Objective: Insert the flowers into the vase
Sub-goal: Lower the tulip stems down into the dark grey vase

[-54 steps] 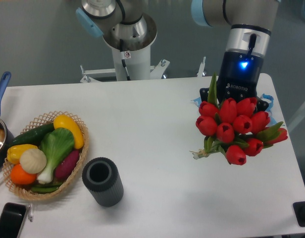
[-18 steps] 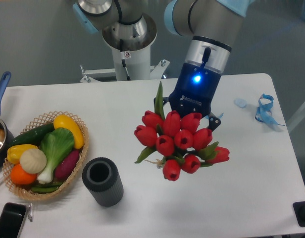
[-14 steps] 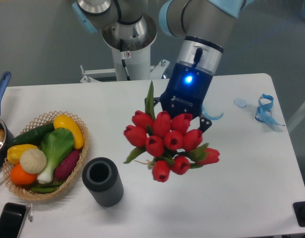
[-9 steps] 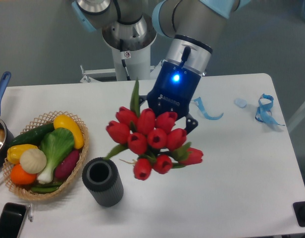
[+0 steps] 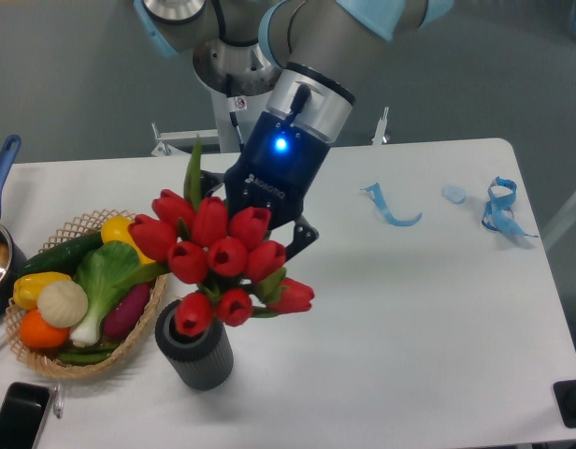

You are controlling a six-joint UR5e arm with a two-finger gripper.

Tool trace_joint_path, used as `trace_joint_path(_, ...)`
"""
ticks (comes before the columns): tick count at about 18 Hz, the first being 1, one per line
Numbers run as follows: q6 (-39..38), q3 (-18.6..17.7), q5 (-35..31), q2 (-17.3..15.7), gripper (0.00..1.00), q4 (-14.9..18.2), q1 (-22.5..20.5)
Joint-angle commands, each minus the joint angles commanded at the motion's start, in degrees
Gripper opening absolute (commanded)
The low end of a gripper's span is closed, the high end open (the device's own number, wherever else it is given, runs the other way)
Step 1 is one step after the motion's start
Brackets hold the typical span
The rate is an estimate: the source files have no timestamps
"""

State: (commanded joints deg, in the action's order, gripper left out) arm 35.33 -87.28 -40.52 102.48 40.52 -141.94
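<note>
The flowers (image 5: 218,254), a bunch of red tulip buds with green leaves, hang in the air just over the vase. My gripper (image 5: 255,234) is shut on the bunch from behind; its fingertips are hidden by the blooms. The vase (image 5: 196,354), dark grey and ribbed, stands upright near the table's front left. The lowest buds cover its mouth. The stems are hidden, so I cannot tell whether they reach inside the vase.
A wicker basket (image 5: 148,309) of vegetables sits left of the vase. A pot with a blue handle (image 5: 0,173) is at the far left edge. A black phone (image 5: 17,416) lies at the front left. Blue ribbon scraps (image 5: 393,208) (image 5: 498,208) lie at the right.
My gripper has carried the flowers from the table's right side leftward and toward the front, until the bunch hangs over the vase. The vase and basket have not moved.
</note>
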Motion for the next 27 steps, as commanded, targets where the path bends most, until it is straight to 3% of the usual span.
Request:
trace_joint_path(7,1.3,-0.4,0.1,1.1,0.40,-0.2,1.2)
trace_joint_path(12,2.2,-1.1,0.3,1.9,0.40,-2.3,2.1)
trace_joint_path(27,4.6,-7.2,0.5,2.3,0.40,-2.4,3.1)
